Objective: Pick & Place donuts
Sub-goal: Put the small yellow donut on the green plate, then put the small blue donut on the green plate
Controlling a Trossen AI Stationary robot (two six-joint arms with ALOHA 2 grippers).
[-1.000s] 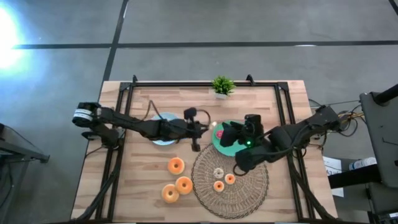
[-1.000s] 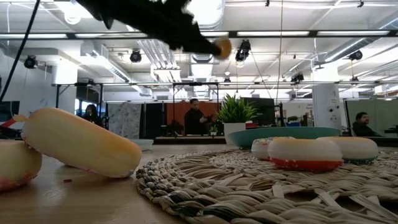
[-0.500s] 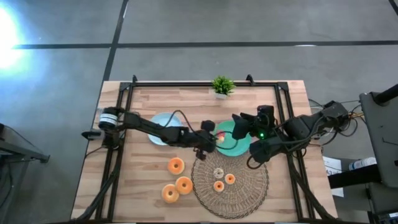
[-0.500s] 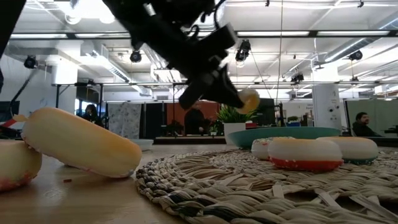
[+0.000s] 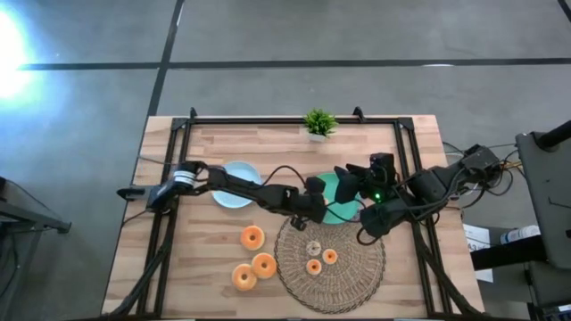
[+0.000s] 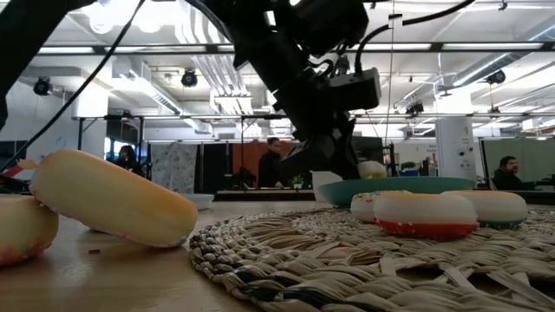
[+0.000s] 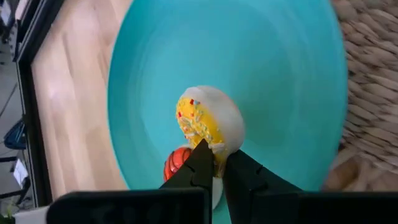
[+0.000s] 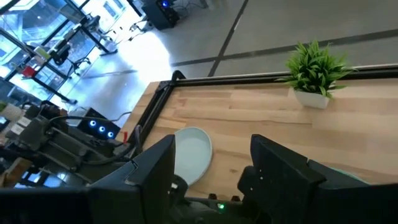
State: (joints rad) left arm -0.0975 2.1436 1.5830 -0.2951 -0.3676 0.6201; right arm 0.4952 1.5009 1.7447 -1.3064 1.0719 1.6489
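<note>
A small yellow-iced donut (image 7: pixel 208 126) is pinched between the closed fingers of the left gripper (image 7: pixel 214 163), directly over the teal plate (image 7: pixel 273 81); a second, red-iced donut (image 7: pixel 176 163) lies on the plate just beneath the fingers. Beside the gripper, on the woven mat (image 5: pixel 343 276), rest three small donuts (image 5: pixel 313 266); three larger orange donuts (image 5: pixel 252 237) lie on the bare wooden table (image 5: pixel 196 259), toward the left arm's base. The right gripper (image 5: pixel 350 178) hovers at the far edge of the teal plate, fingers spread and empty. A pale blue plate (image 5: pixel 234 184) and a potted plant (image 5: pixel 318 124) lie beyond.
</note>
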